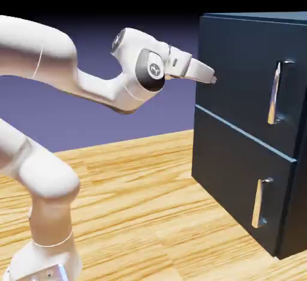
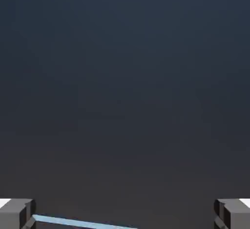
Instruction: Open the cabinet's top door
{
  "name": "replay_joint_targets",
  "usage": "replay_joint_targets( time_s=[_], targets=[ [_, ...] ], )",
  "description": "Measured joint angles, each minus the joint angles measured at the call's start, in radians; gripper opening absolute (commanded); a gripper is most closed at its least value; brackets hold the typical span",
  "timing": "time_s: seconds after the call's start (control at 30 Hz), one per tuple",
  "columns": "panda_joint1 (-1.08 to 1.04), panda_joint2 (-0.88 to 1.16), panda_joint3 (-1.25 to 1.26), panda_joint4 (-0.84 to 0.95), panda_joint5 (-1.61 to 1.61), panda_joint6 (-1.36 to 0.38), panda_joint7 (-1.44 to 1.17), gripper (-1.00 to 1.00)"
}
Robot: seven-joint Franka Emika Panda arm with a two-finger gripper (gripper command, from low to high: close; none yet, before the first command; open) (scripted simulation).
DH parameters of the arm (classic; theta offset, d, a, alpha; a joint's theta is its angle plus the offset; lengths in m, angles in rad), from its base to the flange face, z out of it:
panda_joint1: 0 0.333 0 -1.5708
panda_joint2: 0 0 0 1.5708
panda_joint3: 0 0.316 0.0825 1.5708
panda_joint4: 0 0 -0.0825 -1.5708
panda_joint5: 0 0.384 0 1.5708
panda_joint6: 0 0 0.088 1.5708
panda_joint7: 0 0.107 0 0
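The dark navy cabinet (image 1: 258, 17) stands at the exterior view's right. Its top door (image 1: 240, 70) is shut flush and carries a long vertical silver handle (image 1: 276, 93) near its right side. My gripper (image 1: 212, 79) points at the door's left part, well left of the handle and at about its height. In the hand view the navy door (image 2: 125, 86) fills the picture, and the grey fingertips (image 2: 17, 212) sit far apart at the bottom corners, so my gripper (image 2: 125, 214) is open with nothing between them. Contact with the panel cannot be told.
Below the top door sits the shorter lower panel (image 1: 234, 178) with its own short silver handle (image 1: 261, 203). The wooden table (image 1: 150, 214) stretches from the arm's base to the cabinet. A thin pale blue strip (image 2: 83, 221) shows at the hand view's bottom edge.
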Motion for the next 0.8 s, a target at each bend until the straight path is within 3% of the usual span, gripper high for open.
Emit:
replay_joint_targets(
  time_s=[0.8],
  targets=[
    [0.378, -0.145, -0.432, 0.235, -1.044, -0.014, 0.743, 1.0]
  ],
)
